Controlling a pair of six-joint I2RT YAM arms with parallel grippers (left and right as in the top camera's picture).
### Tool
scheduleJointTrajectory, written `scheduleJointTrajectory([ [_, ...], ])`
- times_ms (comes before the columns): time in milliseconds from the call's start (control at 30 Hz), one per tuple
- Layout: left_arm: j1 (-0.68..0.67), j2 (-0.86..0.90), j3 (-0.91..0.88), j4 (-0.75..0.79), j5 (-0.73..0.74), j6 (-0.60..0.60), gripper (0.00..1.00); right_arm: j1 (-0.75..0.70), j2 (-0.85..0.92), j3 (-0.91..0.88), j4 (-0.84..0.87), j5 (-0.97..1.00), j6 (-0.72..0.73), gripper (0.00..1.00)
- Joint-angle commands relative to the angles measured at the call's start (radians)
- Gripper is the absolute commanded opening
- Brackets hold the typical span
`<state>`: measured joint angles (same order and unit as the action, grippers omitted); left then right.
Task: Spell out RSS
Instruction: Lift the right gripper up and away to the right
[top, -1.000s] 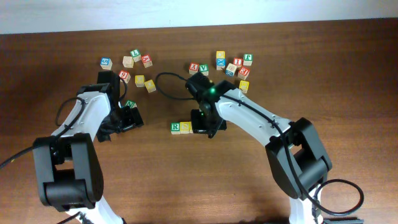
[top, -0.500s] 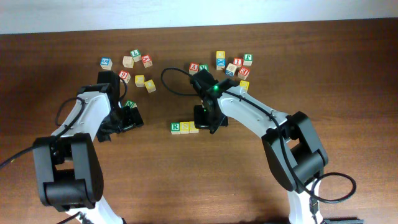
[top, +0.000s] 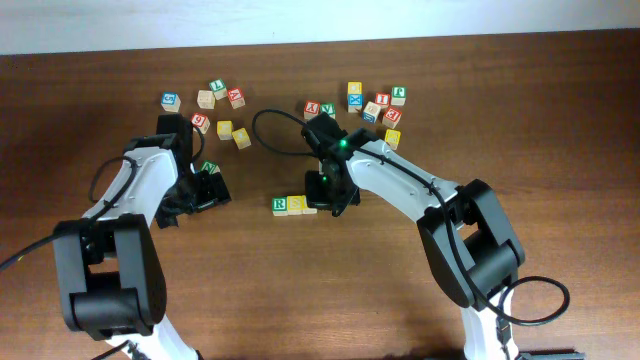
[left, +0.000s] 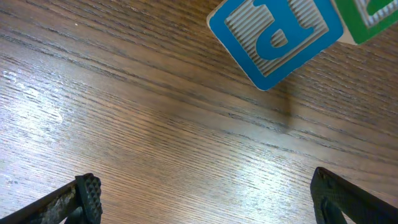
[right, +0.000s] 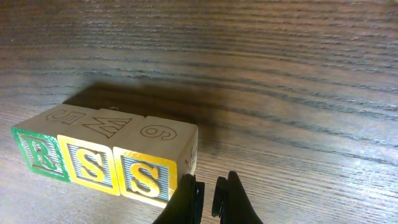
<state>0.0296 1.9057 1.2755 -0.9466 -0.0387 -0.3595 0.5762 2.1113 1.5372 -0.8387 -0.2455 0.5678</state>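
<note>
Three cubes stand in a touching row near the table's middle. They are a green-and-white R cube (right: 38, 154) (top: 280, 204), a yellow S cube (right: 90, 165) (top: 296, 204) and a second yellow S cube (right: 146, 176) (top: 310, 206). My right gripper (right: 208, 186) (top: 325, 195) is shut with nothing between its fingers. Its left finger rests against the right side of the second S cube. My left gripper (left: 208, 205) (top: 205, 188) is open over bare wood to the left of the row and holds nothing.
A blue cube (left: 277, 34) and a green cube (left: 367, 15) (top: 209, 167) lie just ahead of the left gripper. Several loose cubes are scattered at the back left (top: 215, 105) and at the back right (top: 372, 105).
My right gripper has slid a little to the left, still shut, and the second S cube now touches the first; the row has shifted slightly left. The left arm has not moved.
</note>
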Motion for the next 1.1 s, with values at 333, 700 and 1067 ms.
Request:
scheduleJointTrajectory([
  [333, 0.002, 0.013, 0.016, -0.002, -0.011, -0.010, 0.99, -0.034, 0.005, 0.040, -0.044, 0.000, -0.010, 0.04],
  [700, 0.002, 0.013, 0.016, -0.002, -0.011, -0.010, 0.99, -0.093, -0.206, 0.119, -0.279, 0.212, -0.014, 0.04],
  [1067, 0.002, 0.013, 0.016, -0.002, -0.011, -0.010, 0.99, -0.093, -0.546, 0.118, -0.572, 0.466, -0.010, 0.04],
])
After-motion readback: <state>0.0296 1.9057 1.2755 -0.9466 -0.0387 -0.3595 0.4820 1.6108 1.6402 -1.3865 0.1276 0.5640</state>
